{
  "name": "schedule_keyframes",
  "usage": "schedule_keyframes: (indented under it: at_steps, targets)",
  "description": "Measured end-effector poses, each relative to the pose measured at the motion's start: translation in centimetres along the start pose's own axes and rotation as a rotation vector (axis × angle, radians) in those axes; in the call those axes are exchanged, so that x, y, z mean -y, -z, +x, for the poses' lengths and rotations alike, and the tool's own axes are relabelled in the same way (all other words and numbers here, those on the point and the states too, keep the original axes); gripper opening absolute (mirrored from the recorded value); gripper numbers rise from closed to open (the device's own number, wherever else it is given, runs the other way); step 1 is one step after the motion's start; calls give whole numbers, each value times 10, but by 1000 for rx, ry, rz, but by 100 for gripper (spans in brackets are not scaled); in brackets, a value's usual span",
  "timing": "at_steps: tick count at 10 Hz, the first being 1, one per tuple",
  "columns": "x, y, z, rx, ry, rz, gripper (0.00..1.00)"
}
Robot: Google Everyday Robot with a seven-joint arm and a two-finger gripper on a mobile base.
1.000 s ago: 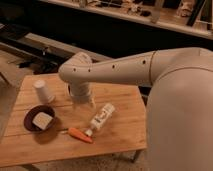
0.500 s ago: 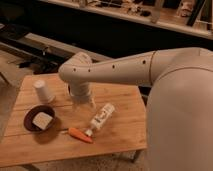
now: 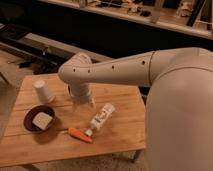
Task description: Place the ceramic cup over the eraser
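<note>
Camera view. The robot's arm [image 3: 117, 70] reaches from the right over the wooden table [image 3: 125, 131], its wrist turned down so that the gripper [image 3: 82, 102] hangs above the middle of the tabletop, to the left of the white labelled bottle [image 3: 101, 117]. Whether the gripper is open or closed cannot be told from this angle, and nothing can be seen held in it.

The ceramic cup [image 3: 44, 91] stands on the far-left part of the table, left of the gripper and apart from it, untouched. In front of the cup sits the dark bowl [image 3: 27, 124], holding a pale beige block [image 3: 42, 120]. An orange carrot-like piece [image 3: 80, 135] lies near the front edge, its tip close to the bottle's cap.

The eraser cannot be made out. If it lies on the table, the wrist and its shadow may be covering it.

Change over the last second: none is detectable. The arm, the gripper and every object keep the same positions across the three frames.

Interpretation: the task appears to be at its start or in a pause. The cup has not been grasped, and it is not yet over anything. The next step, as judged from this layout, is a leftward move of the gripper to the cup. The eraser's position will have to be confirmed before the cup can be set down over it.
</note>
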Motion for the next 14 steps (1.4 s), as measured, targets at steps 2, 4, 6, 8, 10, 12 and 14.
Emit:
schedule_keyframes:
  at_steps: [2,4,6,8,10,12,14]
  targets:
    - [-12,4,-6,24,57,10,65]
    - [-37,23,-15,68,145,26,65]
    - [-77,47,-22,110,254,45,65]
    - [-114,65,-28,135,328,40,65]
    - [-148,75,-40,153,367,10,65]
    - [-169,81,-55,161,383,-16,65]
    - [-187,88,-69,167,402,-31,65]
